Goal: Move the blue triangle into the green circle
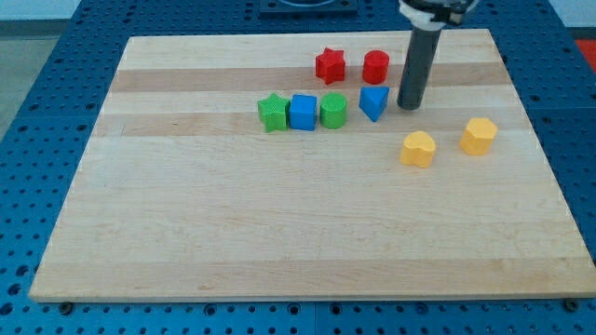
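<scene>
Blue triangle (373,101) sits upper centre, just right of the green circle (333,110). My tip (410,106) stands just right of the triangle. No jaws; the rod's mount is cut off.

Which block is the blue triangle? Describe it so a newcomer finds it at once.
On the wooden board, find the row of three blocks: green star, blue cube, green circle. The blue triangle sits alone just right of it, left of my tip, pointed rather than square.

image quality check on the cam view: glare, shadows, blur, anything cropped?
Camera view: even, soft lighting, no glare on the light wooden board; only faint shadows beside blocks such as the blue triangle block and green circle block; everything fairly sharp, slight softness overall; the dark rod's pale mount is cropped at the view's top, my tip visible.
</scene>
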Robot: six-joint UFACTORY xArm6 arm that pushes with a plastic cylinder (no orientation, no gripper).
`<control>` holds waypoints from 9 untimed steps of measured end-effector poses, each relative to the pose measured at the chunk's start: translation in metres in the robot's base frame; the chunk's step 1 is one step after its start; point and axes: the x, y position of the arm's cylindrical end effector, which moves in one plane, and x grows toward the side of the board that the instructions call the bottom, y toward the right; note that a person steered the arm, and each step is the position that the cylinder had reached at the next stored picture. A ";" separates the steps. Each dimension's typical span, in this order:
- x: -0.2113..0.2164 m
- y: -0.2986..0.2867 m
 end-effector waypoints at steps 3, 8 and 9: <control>-0.020 -0.001; 0.003 -0.064; 0.003 -0.072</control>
